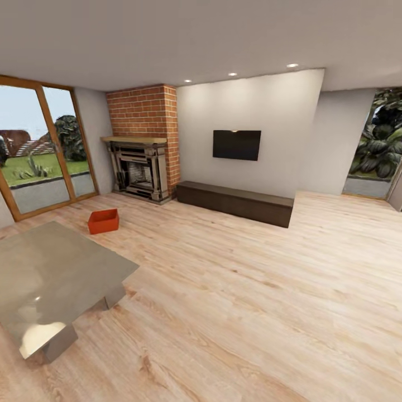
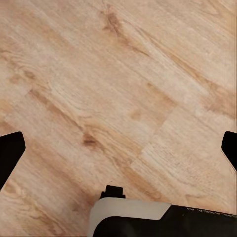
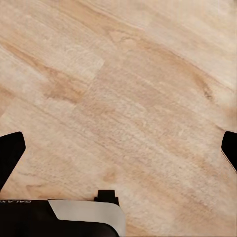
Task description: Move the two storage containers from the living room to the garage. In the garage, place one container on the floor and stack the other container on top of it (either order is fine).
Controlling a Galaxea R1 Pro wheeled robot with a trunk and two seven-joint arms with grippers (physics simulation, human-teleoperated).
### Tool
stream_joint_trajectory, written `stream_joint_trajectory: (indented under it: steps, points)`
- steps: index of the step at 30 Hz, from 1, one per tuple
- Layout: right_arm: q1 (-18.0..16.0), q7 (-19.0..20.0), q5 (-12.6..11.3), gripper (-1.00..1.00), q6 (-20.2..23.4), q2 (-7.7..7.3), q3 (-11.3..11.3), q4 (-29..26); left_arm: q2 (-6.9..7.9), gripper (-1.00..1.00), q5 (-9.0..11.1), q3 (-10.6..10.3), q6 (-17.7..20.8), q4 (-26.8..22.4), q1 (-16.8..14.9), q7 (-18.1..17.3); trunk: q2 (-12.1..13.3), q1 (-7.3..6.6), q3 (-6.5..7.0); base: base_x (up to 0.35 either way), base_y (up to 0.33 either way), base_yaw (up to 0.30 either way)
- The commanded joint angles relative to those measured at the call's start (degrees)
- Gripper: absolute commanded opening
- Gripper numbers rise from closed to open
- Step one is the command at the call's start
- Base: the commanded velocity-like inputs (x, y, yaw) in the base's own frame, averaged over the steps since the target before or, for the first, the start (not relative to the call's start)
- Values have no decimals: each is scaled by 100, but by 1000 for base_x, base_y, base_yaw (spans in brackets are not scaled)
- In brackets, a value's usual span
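One storage container [image 1: 103,221] is seen on the living room's wood floor [image 1: 240,290] near the fireplace [image 1: 139,170]. Both the left tool [image 2: 118,148] and the right tool [image 3: 118,148] are spread wide, nothing grasped.

The bin [image 1: 103,221] was orange-red, sitting on a pale wood plank floor [image 1: 234,290] with darker grain streaks. The fireplace [image 1: 144,139] was red brick, the TV [image 1: 237,144] black, the low cabinet [image 1: 237,202] dark brown, the table [image 1: 50,279] glossy grey-beige.
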Motion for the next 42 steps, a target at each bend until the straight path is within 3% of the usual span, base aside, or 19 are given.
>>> stream_joint_trajectory:
  steps: [1,42]
  points:
    - [-8,-10,-1,100,-37,2,27,25,0,100,7,20,-37,25,-8,-3,-4,6,-2,322,-74,0]
    - [-8,-11,-1,100,-37,1,20,25,8,100,11,20,-37,25,-8,-10,-4,6,-2,322,-13,0]
